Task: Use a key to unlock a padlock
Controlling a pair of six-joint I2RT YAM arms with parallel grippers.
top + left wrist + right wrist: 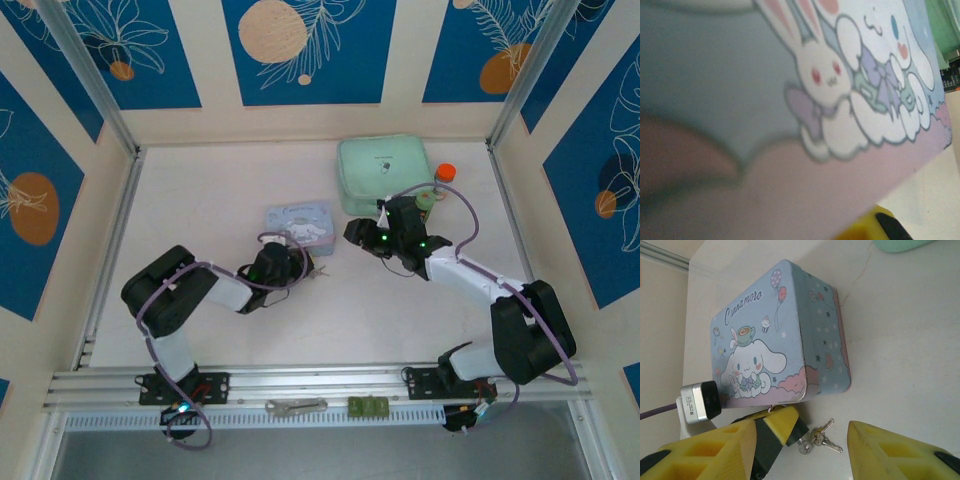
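The key (pixel 826 439) lies in a small silvery bunch on the white table, just below the pale blue tin's corner; the same bunch of keys (pixel 321 272) shows from above. My right gripper (pixel 805 432) is open, its yellow fingers (pixel 895 450) wide apart on either side of the bunch, not touching it. My left gripper (pixel 298 265) lies against the tin's near edge. One of its yellow, black-backed fingers (pixel 782 421) is right next to the keys. A thin silver loop, the padlock's shackle (pixel 771 409), peeks out above that finger. The dark body is hidden in the grip.
The blue cartoon tin (pixel 298 222) sits mid-table and looms close in the left wrist view (pixel 790 75). Behind the right arm are a mint green pouch (pixel 385 172) and an orange-capped bottle (pixel 443 176). A grey long-handled tool (pixel 297 406) lies on the front rail.
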